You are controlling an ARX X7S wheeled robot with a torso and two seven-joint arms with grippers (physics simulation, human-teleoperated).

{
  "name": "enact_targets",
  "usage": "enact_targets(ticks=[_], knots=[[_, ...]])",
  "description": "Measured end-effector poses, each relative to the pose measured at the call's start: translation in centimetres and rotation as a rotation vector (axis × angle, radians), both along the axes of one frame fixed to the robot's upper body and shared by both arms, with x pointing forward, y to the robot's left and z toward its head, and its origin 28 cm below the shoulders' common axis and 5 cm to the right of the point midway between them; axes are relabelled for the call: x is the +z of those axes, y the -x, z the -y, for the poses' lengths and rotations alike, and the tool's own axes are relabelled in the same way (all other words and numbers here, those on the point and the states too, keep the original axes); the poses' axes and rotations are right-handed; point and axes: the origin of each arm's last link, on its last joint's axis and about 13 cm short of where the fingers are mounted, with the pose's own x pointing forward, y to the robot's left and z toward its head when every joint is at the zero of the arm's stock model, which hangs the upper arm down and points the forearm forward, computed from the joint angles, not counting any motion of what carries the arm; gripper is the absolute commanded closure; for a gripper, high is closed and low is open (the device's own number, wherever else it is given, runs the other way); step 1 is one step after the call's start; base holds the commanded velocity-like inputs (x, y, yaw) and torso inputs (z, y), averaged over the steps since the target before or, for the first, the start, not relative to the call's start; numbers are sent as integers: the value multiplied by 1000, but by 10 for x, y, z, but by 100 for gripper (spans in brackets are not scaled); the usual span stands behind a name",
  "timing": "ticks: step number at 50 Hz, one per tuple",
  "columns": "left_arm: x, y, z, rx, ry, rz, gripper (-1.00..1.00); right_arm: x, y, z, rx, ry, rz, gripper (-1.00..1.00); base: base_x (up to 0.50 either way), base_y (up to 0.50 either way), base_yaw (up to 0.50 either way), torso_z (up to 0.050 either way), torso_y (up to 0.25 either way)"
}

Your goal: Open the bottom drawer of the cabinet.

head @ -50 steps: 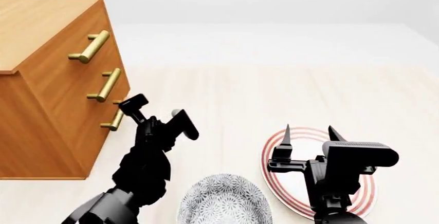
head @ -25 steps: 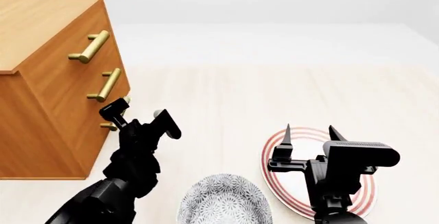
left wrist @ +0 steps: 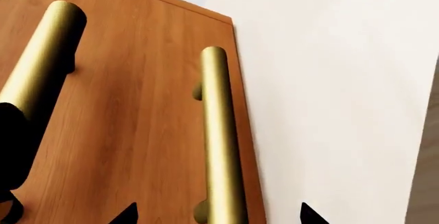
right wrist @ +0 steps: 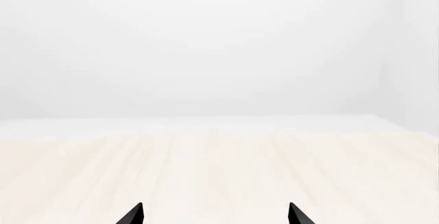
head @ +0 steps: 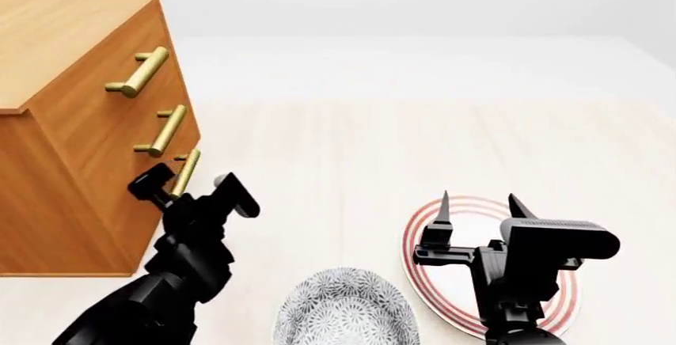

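At the bench's left edge, the boxy orange-brown wood-grain cabinet (head: pixel 79 123) keeps its bottom drawer (head: pixel 169 202) shut, the left gripper (head: pixel 190 191) spread wide around its gold bar handle (left wrist: pixel 221 147), nothing clamped yet.

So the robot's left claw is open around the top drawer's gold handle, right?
Not quite. The left gripper is open, but it sits at the gold handle of the bottom drawer, the lowest of the three on the cabinet. The head view shows the top handle far above it, untouched.
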Motion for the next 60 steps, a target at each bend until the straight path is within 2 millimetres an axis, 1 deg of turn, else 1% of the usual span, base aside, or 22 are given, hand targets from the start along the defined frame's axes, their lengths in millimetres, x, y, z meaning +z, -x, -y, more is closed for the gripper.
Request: enact_targets(ticks=[18,19,22,28,43,50,60], knots=[[2,0,-4,22,-6,4,-100,1,0,0,-1,-1,3,-100,0,0,0,0,0],[3,-1,-5,21,-7,7,100,1,0,0,-1,-1,3,-100,0,0,0,0,0],[4,-1,-5,15,-9,17,100,1,-1,0,-1,-1,4,-100,0,0,0,0,0],[-1,0,-3,19,62,10,100,1,-1,0,0,-1,4,-100,0,0,0,0,2],[-3,1,-1,15,48,26,100,0,-1,-1,3,-2,3,-100,2,0,-2,0,1],[-4,1,6,15,47,32,100,0,-1,-1,4,-1,3,-100,5,0,-5,0,0],[-1,0,22,5,33,9,100,1,-1,-1,5,0,4,-100,4,0,-5,0,0]])
